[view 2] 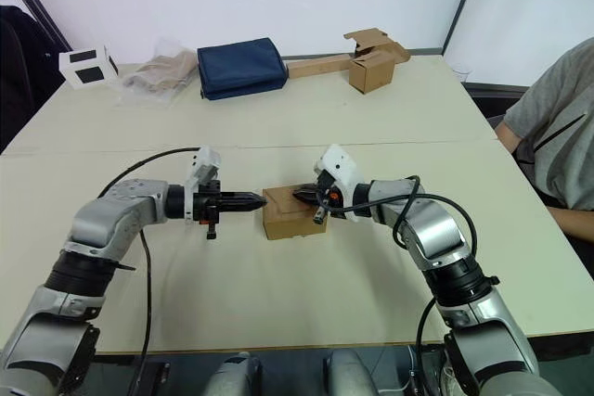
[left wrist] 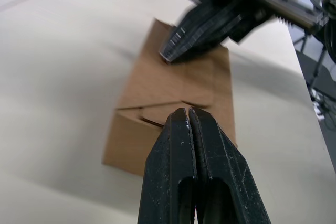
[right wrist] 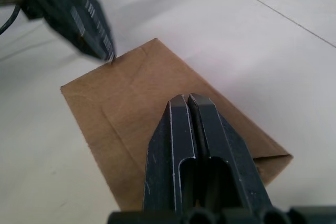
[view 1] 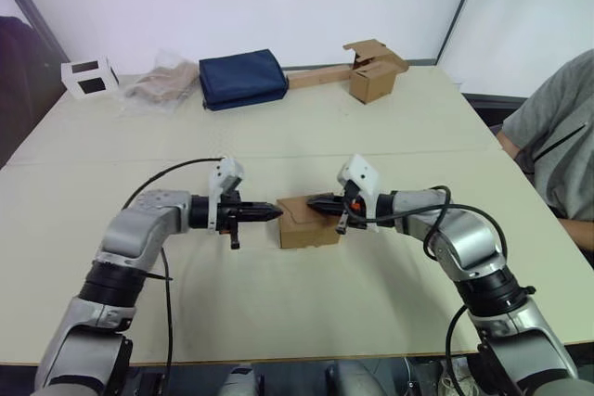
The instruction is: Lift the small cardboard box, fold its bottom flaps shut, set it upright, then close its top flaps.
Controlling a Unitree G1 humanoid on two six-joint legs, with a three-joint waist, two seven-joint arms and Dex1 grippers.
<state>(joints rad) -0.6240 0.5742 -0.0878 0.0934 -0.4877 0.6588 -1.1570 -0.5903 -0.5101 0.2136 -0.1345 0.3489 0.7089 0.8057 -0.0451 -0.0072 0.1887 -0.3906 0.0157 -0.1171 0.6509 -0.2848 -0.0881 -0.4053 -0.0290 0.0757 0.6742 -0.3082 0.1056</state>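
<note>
The box (view 1: 307,222) sits on the table (view 1: 278,312) between my 2 grippers, well back from the front edge. Its upper face looks folded flat: in the wrist views the flaps (left wrist: 173,85) lie level, with seams meeting near the middle. I judge the closing nearly done, though I cannot tell whether this face is the top or the bottom, nor how the underside stands.

My left gripper (view 1: 275,212) has its fingers pressed together, tip at the box's left edge. My right gripper (view 1: 314,202) is also pressed together, holding nothing, its tip over the upper face and seeming to press on it. What is left, I think, is a last press to seat the flaps.

Well behind lie a navy bag (view 1: 242,79), a crumpled plastic bag (view 1: 163,82), a white box (view 1: 89,78) and another brown box (view 1: 373,73) joined to a long strip. A person (view 1: 561,146) sits at the right. Nothing stands in my way.
</note>
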